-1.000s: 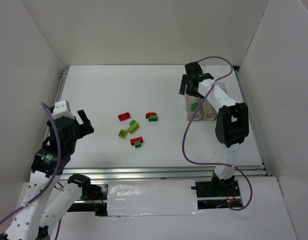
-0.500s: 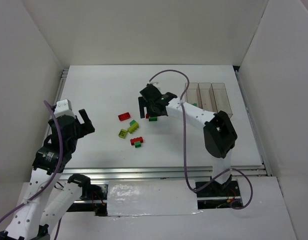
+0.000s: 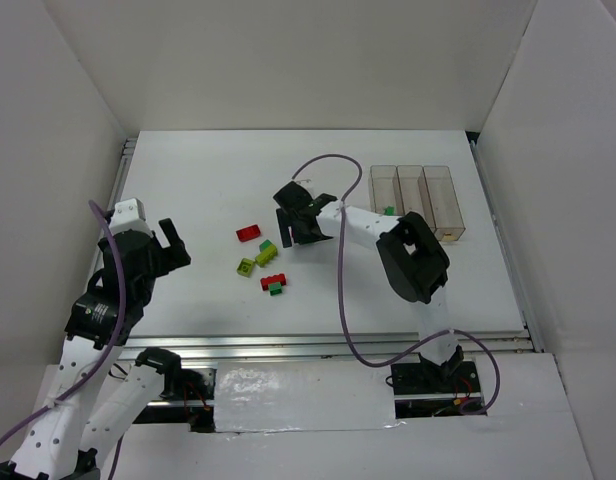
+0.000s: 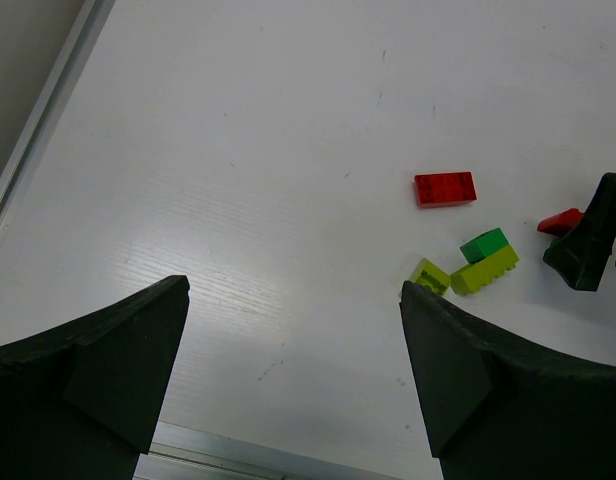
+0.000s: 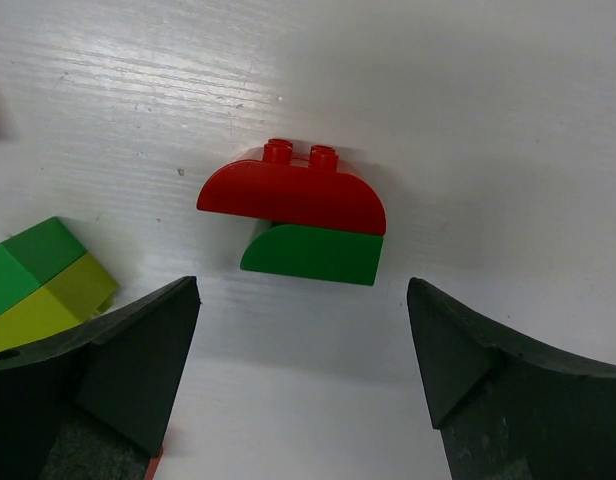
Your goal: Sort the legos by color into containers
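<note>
My right gripper (image 3: 300, 224) is open and hovers over a red arch brick (image 5: 291, 195) stacked with a dark green curved brick (image 5: 310, 252); both lie just ahead of its fingertips (image 5: 183, 300) in the right wrist view. A red flat brick (image 3: 249, 233), a green and yellow-green pair (image 3: 267, 251), a small yellow-green brick (image 3: 246, 267) and a red and green pair (image 3: 274, 283) lie left of it. Three clear bins (image 3: 413, 198) stand at the back right; the left one holds a green brick (image 3: 388, 211). My left gripper (image 3: 169, 246) is open and empty at the far left.
A metal rail (image 3: 123, 190) runs along the table's left edge and another (image 3: 318, 345) along the front. White walls enclose the table. The right arm's cable (image 3: 340, 290) loops over the table's middle. The left wrist view shows the bricks (image 4: 445, 188) far ahead.
My right gripper has swung from above the bins leftward to the bricks in the table's middle and now sits over the red arch brick. The left arm has not moved.
</note>
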### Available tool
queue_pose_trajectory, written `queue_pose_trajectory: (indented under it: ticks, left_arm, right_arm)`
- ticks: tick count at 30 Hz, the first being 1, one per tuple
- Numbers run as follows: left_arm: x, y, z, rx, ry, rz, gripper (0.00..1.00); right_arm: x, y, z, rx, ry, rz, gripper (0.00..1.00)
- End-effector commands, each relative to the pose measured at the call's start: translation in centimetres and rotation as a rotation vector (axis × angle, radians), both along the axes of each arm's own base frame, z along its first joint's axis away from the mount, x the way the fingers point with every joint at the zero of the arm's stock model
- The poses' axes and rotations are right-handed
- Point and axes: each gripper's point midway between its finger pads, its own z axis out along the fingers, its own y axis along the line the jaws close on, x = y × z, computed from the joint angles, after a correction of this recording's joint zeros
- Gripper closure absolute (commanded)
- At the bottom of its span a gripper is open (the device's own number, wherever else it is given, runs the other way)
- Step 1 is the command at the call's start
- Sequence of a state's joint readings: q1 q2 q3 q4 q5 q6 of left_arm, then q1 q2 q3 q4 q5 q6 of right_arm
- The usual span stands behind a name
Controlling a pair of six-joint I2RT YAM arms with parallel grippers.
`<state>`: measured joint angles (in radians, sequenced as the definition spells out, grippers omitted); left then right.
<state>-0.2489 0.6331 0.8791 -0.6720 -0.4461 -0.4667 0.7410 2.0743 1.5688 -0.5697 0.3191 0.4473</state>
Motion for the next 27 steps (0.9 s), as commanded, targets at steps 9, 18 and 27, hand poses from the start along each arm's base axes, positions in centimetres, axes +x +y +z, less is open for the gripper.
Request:
queue_pose_trajectory:
  ticks: [9,18,27]
  left_arm:
    - [0.9,-0.4,1.0,0.005,-0.036,-0.029,0.00]
    - [1.0,-0.5,0.8,0.006,-0.028,-0.035,0.00]
    - [0.9,-0.5,0.7,0.005,-0.025,-0.035,0.01]
  right_arm:
    - [2.6,0.7,-0.5,0.037,-0.072,0.040,0.22]
    - [2.5,0.2,-1.6,0.031,-0.059,0.020,0.38]
    - [2.3,0.0,-1.5,0.048,-0.028,0.009,0.59]
